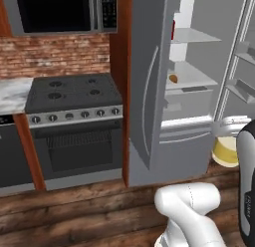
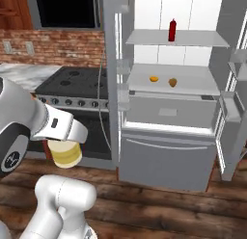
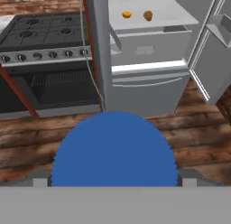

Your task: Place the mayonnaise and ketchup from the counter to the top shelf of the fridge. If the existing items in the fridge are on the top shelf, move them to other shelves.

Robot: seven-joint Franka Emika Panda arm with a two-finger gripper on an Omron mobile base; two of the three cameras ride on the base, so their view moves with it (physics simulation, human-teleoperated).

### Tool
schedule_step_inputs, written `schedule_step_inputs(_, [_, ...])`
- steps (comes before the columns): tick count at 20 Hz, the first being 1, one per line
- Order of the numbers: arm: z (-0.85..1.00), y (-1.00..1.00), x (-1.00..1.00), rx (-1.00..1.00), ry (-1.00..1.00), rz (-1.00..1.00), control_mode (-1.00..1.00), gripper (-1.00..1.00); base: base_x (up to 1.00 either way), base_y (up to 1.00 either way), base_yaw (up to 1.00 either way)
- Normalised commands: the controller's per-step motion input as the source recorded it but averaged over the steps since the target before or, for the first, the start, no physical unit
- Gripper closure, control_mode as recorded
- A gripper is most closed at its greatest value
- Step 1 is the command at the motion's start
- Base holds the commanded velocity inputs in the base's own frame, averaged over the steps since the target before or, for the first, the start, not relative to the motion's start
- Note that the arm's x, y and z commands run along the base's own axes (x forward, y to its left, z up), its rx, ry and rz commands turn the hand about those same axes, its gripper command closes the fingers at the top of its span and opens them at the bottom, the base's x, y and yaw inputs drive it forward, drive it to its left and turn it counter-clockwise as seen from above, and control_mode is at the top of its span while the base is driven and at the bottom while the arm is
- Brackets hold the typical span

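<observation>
The top shelf of the fridge carries the ketchup, upright near its middle. On the shelf below lie two small orange-brown lumps, perhaps rolls, side by side.

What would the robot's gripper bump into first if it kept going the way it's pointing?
Probably the wooden floor just before the fridge. The gripper, clamped round the mayonnaise jar, seems to aim forward and down there, though depth is hard to judge.

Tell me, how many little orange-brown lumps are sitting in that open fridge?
2. Both lie on the middle shelf, below the ketchup's shelf: one lump on the left, the other just right of it. More could hide behind the doors.
</observation>
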Motion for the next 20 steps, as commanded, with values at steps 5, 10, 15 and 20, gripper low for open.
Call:
schedule_step_inputs(5, [0.0,0.0,0.0,0.0,0.0,0.0,1.0,1.0,0.16,-0.96,-0.03])
schedule_step_inputs(10, [0.0,0.0,0.0,0.0,0.0,0.0,1.0,1.0,0.32,-0.6,0.0])
schedule_step_inputs(15, [0.0,0.0,0.0,0.0,0.0,0.0,1.0,1.0,0.46,-0.13,0.01])
schedule_step_inputs(20, [0.0,0.0,0.0,0.0,0.0,0.0,1.0,1.0,0.65,0.0,0.04])
